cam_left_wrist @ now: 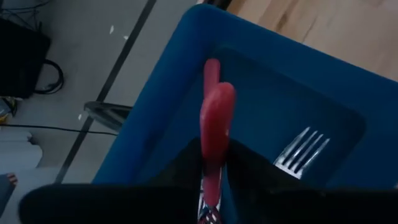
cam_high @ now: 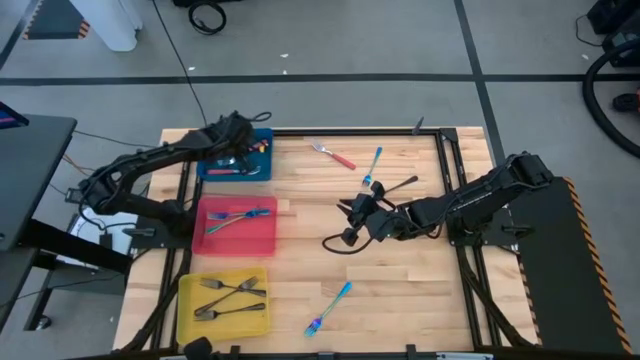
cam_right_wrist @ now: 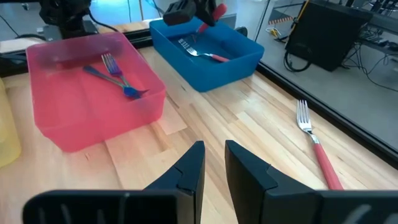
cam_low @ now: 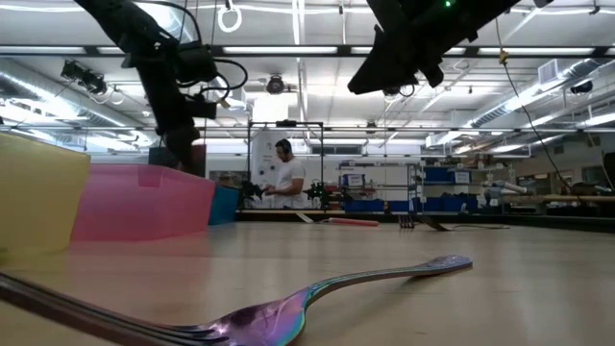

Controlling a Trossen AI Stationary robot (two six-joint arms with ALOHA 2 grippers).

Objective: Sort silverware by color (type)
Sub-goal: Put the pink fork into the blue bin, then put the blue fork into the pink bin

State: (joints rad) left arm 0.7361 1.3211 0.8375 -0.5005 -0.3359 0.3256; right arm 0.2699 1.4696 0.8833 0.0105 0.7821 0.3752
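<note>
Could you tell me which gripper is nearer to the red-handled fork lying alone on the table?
The right gripper, hovering over mid-table just beside that fork. The left gripper is farther off, over the blue tray.

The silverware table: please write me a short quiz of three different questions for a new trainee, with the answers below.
1. True or false: the yellow tray holds red-handled forks.
2. Which tray is the left gripper over? A) blue tray B) red tray C) yellow tray
3. Fill in: the red-handled utensil between the left gripper's fingers has a ____ handle.

Key
1. False: its utensils are dark grey.
2. A.
3. Red. The right gripper waits open over mid-table.
</note>
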